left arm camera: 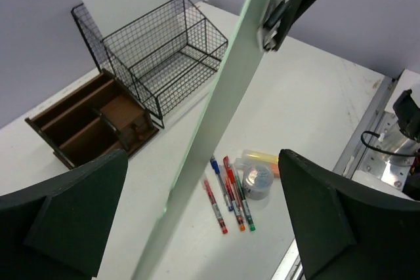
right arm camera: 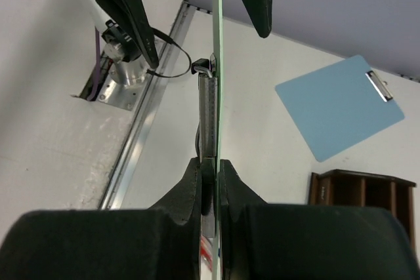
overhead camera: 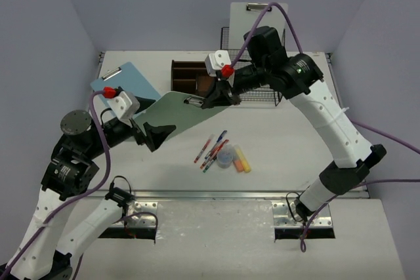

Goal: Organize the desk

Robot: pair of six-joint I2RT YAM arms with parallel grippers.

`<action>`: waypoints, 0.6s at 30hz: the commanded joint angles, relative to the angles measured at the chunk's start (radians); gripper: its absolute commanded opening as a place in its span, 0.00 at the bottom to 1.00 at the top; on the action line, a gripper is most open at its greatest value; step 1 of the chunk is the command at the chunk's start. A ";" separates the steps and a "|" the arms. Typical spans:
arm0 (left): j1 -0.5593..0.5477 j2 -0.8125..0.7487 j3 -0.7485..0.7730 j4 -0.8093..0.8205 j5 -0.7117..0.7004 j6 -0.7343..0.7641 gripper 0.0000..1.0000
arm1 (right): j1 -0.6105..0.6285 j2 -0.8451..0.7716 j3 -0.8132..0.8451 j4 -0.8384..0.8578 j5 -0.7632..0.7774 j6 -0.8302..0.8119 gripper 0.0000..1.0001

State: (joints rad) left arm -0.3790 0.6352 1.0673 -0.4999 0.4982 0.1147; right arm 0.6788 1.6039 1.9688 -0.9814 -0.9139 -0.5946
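At the far left the left tool (overhead camera: 157, 136) hangs with its two fingers spread wide, gripping nothing. The lower end of a thin pale-green clipboard (overhead camera: 177, 113) passes between them, and no contact shows. Behind it a light-blue clipboard (overhead camera: 128, 83) lies flat on the large flat white table (overhead camera: 295, 142), which spreads beneath both arms with a metal rail (overhead camera: 216, 195) along its near edge. That table reads as stiff, heavy and fixed. Its top looks smooth, so flat things will likely slide on it, and it is not itself to be grasped; the holds are on what it carries. The green board looks light and rigid but slick — best taken at its metal clip. Mid-table lie a few coloured pens (overhead camera: 213, 151), a small clear tape roll (overhead camera: 225, 157) and yellow and orange highlighters (overhead camera: 241, 160), close together. Above and behind these, the right tool (overhead camera: 216, 96) is clamped on the green board's clip end, holding it tilted above the table. Just behind it stand a dark-brown wooden organizer (overhead camera: 190, 77) and, to its right, a black wire-mesh rack (left arm camera: 164, 57).
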 commanded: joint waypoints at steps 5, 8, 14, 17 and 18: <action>-0.001 -0.023 0.005 0.047 -0.178 -0.070 1.00 | -0.001 -0.065 0.136 -0.098 0.242 -0.132 0.00; -0.001 -0.025 0.068 0.070 -0.217 -0.046 1.00 | 0.003 -0.101 0.135 -0.141 0.360 -0.229 0.00; -0.001 -0.030 0.185 0.114 -0.298 -0.002 1.00 | 0.004 -0.190 0.107 -0.216 0.597 -0.372 0.00; -0.001 -0.044 0.167 0.127 -0.335 0.002 1.00 | 0.004 -0.213 0.123 -0.244 0.683 -0.415 0.00; 0.000 -0.048 0.154 0.128 -0.348 0.004 1.00 | 0.004 -0.218 0.131 -0.255 0.720 -0.429 0.00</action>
State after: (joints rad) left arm -0.3790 0.5992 1.2271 -0.4236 0.2240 0.1035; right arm 0.6785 1.4385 2.0674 -1.2244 -0.3666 -0.9142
